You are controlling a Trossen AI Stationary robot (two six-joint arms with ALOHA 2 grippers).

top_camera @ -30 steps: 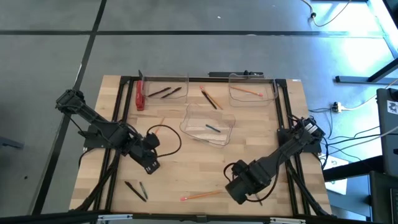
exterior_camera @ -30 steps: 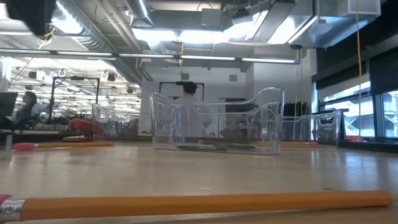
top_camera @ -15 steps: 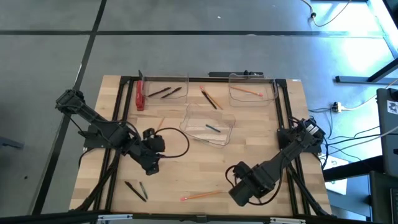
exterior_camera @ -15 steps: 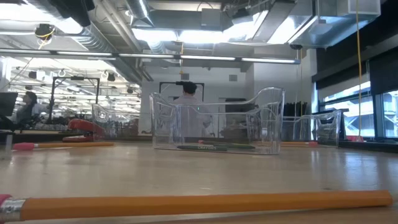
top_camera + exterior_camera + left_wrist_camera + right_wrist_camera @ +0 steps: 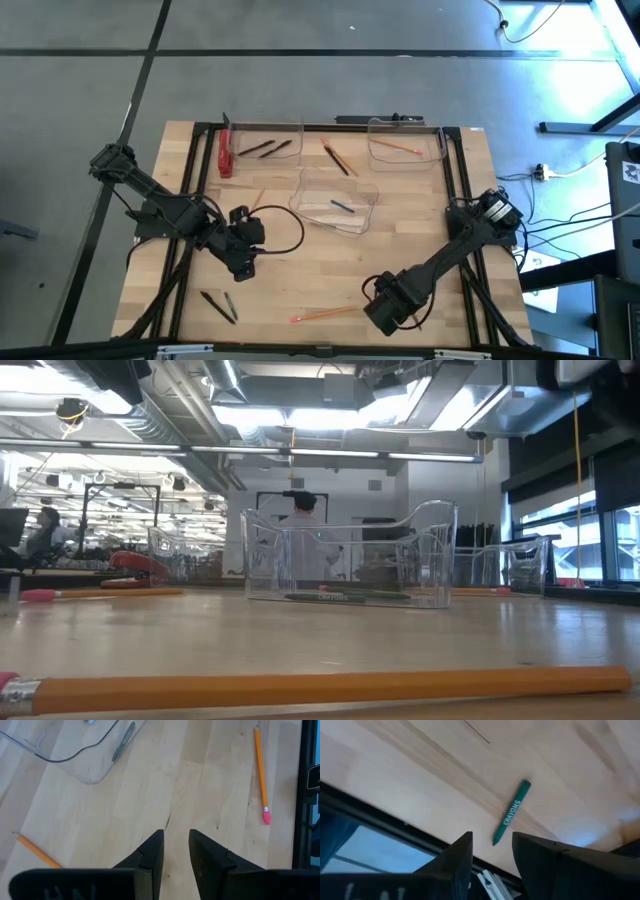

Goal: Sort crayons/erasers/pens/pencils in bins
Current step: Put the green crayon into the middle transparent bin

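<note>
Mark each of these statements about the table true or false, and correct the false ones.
1. The right hand is open above a green crayon lying on the table. True.
2. The left hand is clamped on an orange pencil. False: it holds nothing; bare wood shows between its fingers.
3. The middle bin holds a crayon. True.
4. The far right bin is empty. False: an orange pencil lies in it.
5. An orange pencil lies on the table near the front edge. True.
</note>
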